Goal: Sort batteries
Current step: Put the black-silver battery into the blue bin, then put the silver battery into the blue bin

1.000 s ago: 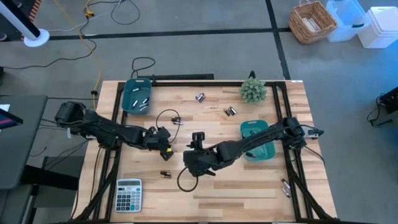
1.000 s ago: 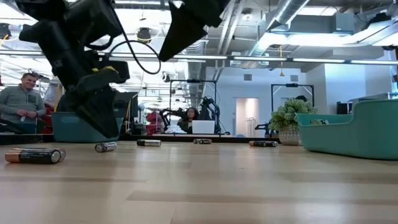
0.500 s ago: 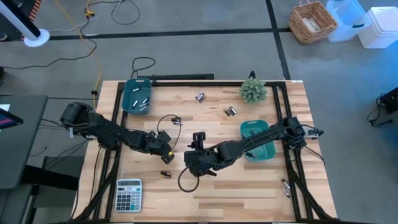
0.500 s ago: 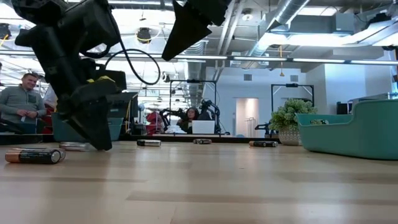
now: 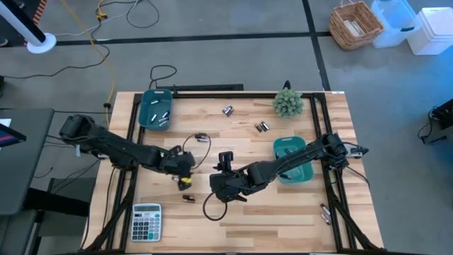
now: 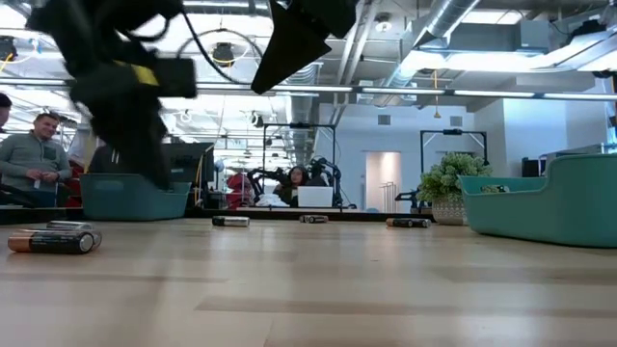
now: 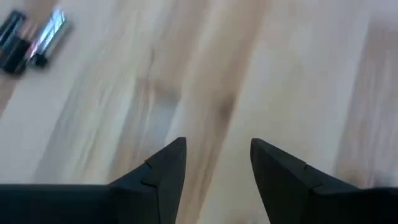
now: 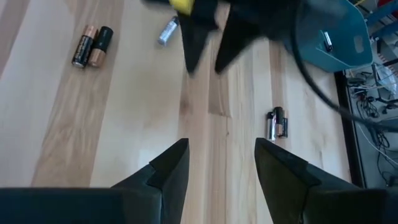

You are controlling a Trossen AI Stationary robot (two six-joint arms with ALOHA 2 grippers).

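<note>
Batteries lie scattered on the wooden table (image 5: 283,212). A dark pair (image 5: 189,197) lies near my left gripper, and shows again as the pair (image 8: 91,45) in the right wrist view. A small silver battery (image 8: 168,30) lies close by on its side. Another pair (image 5: 200,137) lies farther back. My left gripper (image 5: 185,177) hangs open above the table with nothing between its fingers (image 7: 168,168). My right gripper (image 5: 212,185) stands open mid-table, raised and empty (image 8: 217,168).
A teal bin (image 5: 156,110) at the far left holds some batteries; a second teal bin (image 5: 294,159) stands at the right. More batteries (image 5: 228,110) (image 5: 262,127) (image 5: 325,211) lie about. A calculator (image 5: 146,221) sits front left, a small plant (image 5: 288,103) at the back.
My left gripper has risen off the table, rolled about its own axis and shifted slightly toward the near edge. The small silver battery beside it has travelled along the table toward the dark pair.
</note>
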